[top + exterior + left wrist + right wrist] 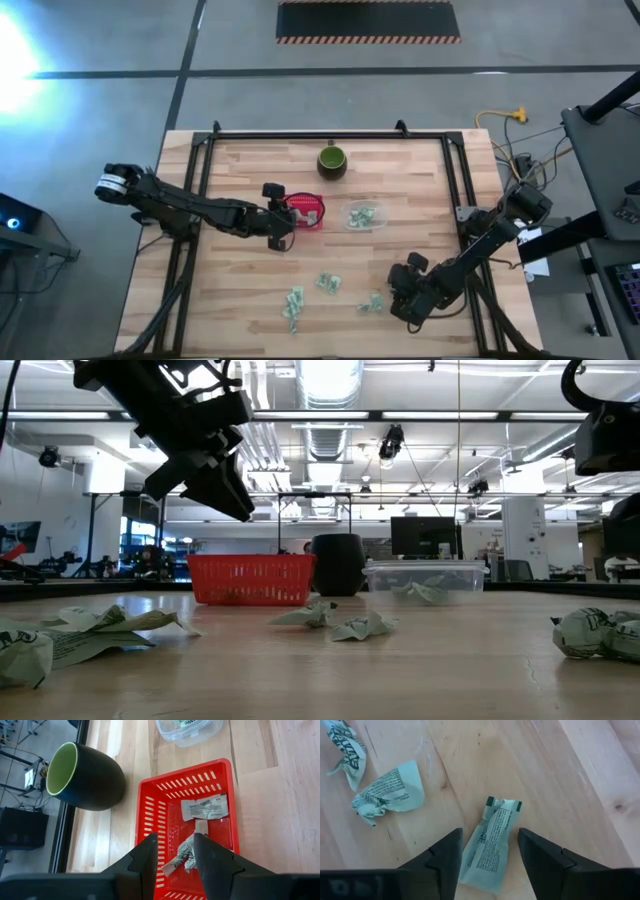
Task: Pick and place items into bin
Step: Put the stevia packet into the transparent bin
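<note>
Lying flat on the wooden table (580, 765), a pale green wrapped piece (491, 845) sits between the parted fingers of the right gripper (487, 857) (two crumpled pieces (387, 790) lie nearby), while the left gripper (175, 855), fingers apart and empty, hangs over the red basket (150, 810) beside a dark green cup (85, 775).

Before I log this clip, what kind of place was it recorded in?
Most likely an open robotics lab or workshop. The low view shows exposed ceiling ducts and monitors behind the wooden table; from above, hazard-striped floor marking on concrete and loose cables.
</note>
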Controlling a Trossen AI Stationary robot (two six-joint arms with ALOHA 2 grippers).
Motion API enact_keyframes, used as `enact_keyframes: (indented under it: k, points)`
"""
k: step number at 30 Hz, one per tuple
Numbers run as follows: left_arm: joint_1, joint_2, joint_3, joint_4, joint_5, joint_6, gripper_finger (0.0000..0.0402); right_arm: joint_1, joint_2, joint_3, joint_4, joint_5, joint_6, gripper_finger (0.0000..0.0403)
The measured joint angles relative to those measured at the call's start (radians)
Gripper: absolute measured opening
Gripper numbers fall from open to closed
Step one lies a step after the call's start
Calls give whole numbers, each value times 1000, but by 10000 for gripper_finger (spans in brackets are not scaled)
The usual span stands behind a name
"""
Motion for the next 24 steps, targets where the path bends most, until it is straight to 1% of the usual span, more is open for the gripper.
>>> enact_keyframes:
  k: [4,10,14,19,24]
  points:
    - [0,0,0,0,0,0,109,0,0,-1,-10,1,-25,153]
    - [0,0,0,0,0,0,109,0,0,-2,-10,12,-66,91]
    - [0,0,0,0,0,0,109,0,1,-2,-10,19,-89,59]
    - [0,0,0,0,0,0,109,1,0,-3,-4,53,-143,36]
    - [0,0,0,0,0,0,109,0,2,-6,-7,118,-207,31]
